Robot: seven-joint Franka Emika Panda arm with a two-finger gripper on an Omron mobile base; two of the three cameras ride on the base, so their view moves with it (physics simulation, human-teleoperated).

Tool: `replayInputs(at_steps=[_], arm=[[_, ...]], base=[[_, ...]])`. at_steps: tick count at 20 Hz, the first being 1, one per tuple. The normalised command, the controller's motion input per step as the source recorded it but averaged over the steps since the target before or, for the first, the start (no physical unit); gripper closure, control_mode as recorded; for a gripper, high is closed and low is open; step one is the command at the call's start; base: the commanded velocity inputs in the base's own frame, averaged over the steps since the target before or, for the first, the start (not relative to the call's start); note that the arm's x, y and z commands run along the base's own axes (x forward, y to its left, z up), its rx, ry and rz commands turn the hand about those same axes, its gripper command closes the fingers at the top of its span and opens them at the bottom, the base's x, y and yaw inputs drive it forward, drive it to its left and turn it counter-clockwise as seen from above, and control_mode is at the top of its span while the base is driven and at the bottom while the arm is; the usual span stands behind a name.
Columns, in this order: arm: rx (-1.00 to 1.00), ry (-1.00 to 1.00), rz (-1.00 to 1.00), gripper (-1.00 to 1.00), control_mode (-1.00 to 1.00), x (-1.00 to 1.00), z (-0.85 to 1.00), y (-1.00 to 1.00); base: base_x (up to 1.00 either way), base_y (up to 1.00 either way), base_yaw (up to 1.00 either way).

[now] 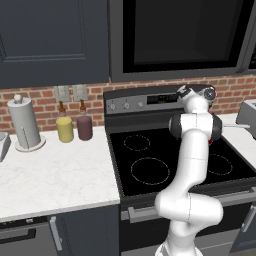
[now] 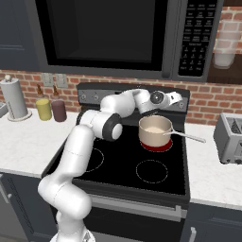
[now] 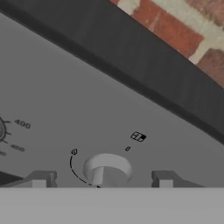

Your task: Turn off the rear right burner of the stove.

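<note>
Rear right burner (image 2: 156, 146) of the black glass-top stove (image 2: 118, 165), glowing as a reddish patch, sits at the far right of the cooktop under a tan saucepan with a long steel handle (image 2: 155, 130). Its control, a small round grey knob (image 3: 107, 169) on the grey back panel (image 3: 65, 100), lies dead ahead of the two-finger gripper (image 3: 102, 179) in the hand view, centred between the fingertips (image 3: 40, 179) with a gap on each side. The jaws stand parted, grasping nothing. The knob's axis points straight out of the panel along the hand's line of approach. The white arm (image 2: 85, 142) reaches up and across the cooktop, forearm level, wrist at the panel's right end just behind the saucepan
</note>
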Motion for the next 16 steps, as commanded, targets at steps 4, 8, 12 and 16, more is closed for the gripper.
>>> replayInputs(at_steps=[4,8,12,16], arm=[[0.0,0.0,0.0,-1.0,-1.0,0.01,0.0,0.0],[0.0,0.0,0.0,-1.0,-1.0,0.0,0.0,0.0],[0.0,0.0,0.0,-1.0,-1.0,0.0,0.0,0.0],[0.0,0.0,0.0,-1.0,-1.0,0.0,0.0,0.0]], base=[[0.0,0.0,0.0],[0.0,0.0,0.0],[0.0,0.0,0.0],[0.0,0.0,0.0]])
